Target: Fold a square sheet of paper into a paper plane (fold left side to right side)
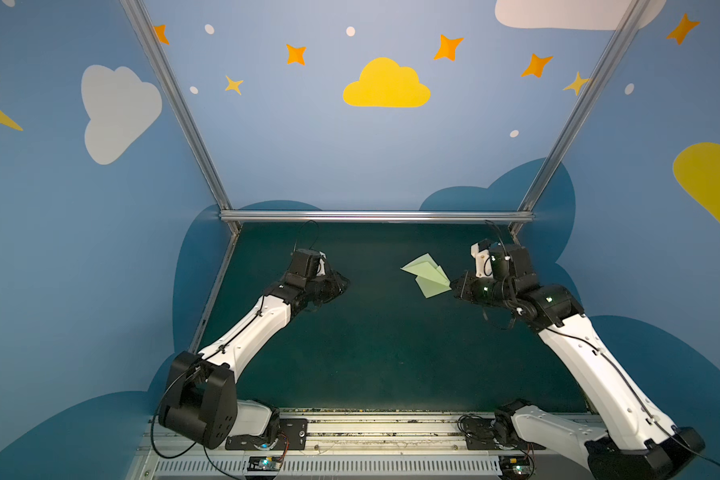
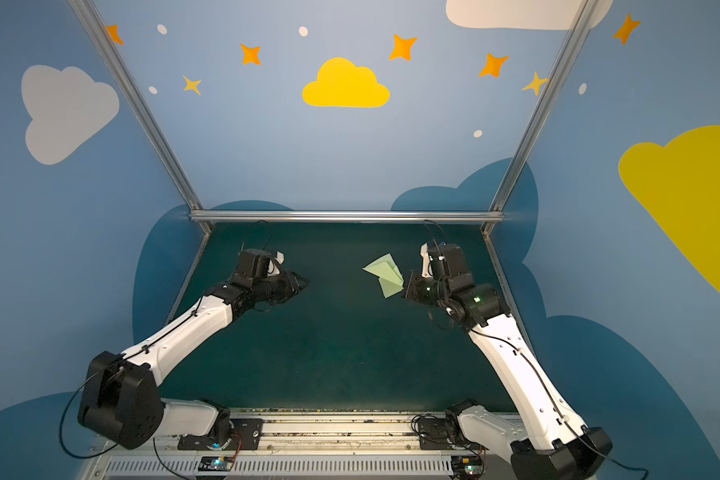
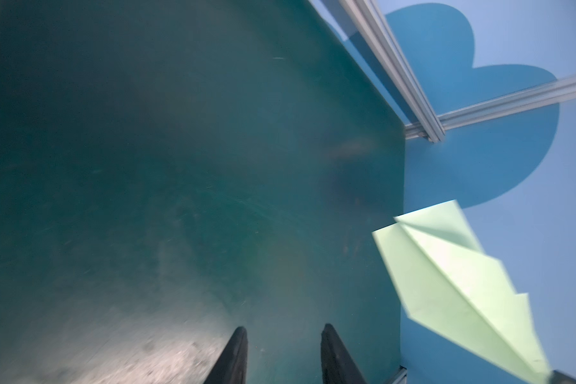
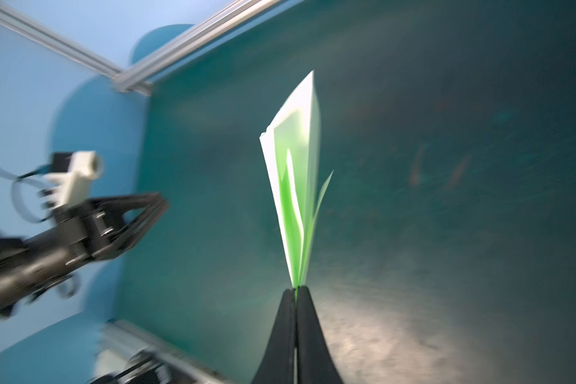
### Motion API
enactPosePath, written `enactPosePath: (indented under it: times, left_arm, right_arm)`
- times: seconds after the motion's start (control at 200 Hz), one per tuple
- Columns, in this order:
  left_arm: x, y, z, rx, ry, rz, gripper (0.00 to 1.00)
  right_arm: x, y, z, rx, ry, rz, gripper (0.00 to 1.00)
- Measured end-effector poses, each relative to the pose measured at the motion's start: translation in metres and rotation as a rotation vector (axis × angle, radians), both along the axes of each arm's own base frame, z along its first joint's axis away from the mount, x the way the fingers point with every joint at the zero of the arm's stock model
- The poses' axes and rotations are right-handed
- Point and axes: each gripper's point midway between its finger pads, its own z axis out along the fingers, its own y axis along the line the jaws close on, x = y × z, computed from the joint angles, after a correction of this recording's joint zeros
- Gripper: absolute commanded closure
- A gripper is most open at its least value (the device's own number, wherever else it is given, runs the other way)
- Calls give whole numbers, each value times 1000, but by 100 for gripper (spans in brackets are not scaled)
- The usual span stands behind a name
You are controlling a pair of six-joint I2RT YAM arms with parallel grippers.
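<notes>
**One plane, pinched at its point by the right gripper**

One paper plane [image 1: 427, 275] is in the scene, pale green and folded to a dart with a centre crease and wing flaps. It hangs a little right of the middle of the dark green mat [image 1: 371, 353] and, by my reading, is held clear of it. Its pointed end is clamped between the closed jaws of the right gripper [image 1: 454, 286]. In the right wrist view the paper [image 4: 296, 186] stands straight out from the tips of that gripper [image 4: 296, 291], layers on edge and fanning slightly. So the long axis runs on from the fingers, toward the middle of the table, with the wide tail farthest from the grip.

The left gripper [image 1: 341, 284] is well apart from the plane, on the tail side. Its jaws stand apart with nothing between them, as the left wrist view shows [image 3: 284, 329], where the plane [image 3: 463, 282] lies off to one side.

Count: one plane, two grippers, two arms, no other loose things on the mat. The right arm is the nearer, being in contact. Folding looks complete; whatever follows likely turns on the right grip alone.
</notes>
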Motion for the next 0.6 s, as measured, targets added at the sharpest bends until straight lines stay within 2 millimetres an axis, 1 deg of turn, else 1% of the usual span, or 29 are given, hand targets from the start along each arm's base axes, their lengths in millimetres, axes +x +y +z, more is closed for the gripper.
enactPosePath:
  times: [0.085,0.15,0.24,0.345,0.38,0.445,0.526,0.541,0.551,0.566,0.601]
  left_arm:
    - [-9,12,-18,9,53,29,62]
    - [-15,19,-29,17,87,46,62]
    - [-19,28,-38,20,119,68,62]
    - [-18,35,-36,13,120,88,62]
    - [-17,38,-34,9,116,96,62]
    - [-15,43,-31,1,109,109,62]
    - [-13,48,-29,-7,107,124,63]
    - [-13,49,-29,-8,107,125,63]
    - [-13,50,-29,-9,107,127,63]
    - [-13,51,-29,-11,108,129,63]
    - [-13,53,-29,-14,111,133,63]
  right_arm:
    - [3,-4,-1,-232,-8,14,100]
    - [4,-5,-11,-428,7,40,100]
    - [1,-9,-33,-707,51,75,100]
    - [-6,-9,-61,-1019,124,124,100]
    - [-9,-4,-72,-1110,140,148,100]
    - [-19,12,-95,-1267,163,213,100]
    - [-39,44,-131,-1415,167,310,100]
    - [-43,50,-137,-1440,165,330,92]
    - [-46,54,-142,-1454,165,341,84]
    - [-51,61,-149,-1470,164,360,76]
    - [-63,77,-164,-1498,159,398,66]
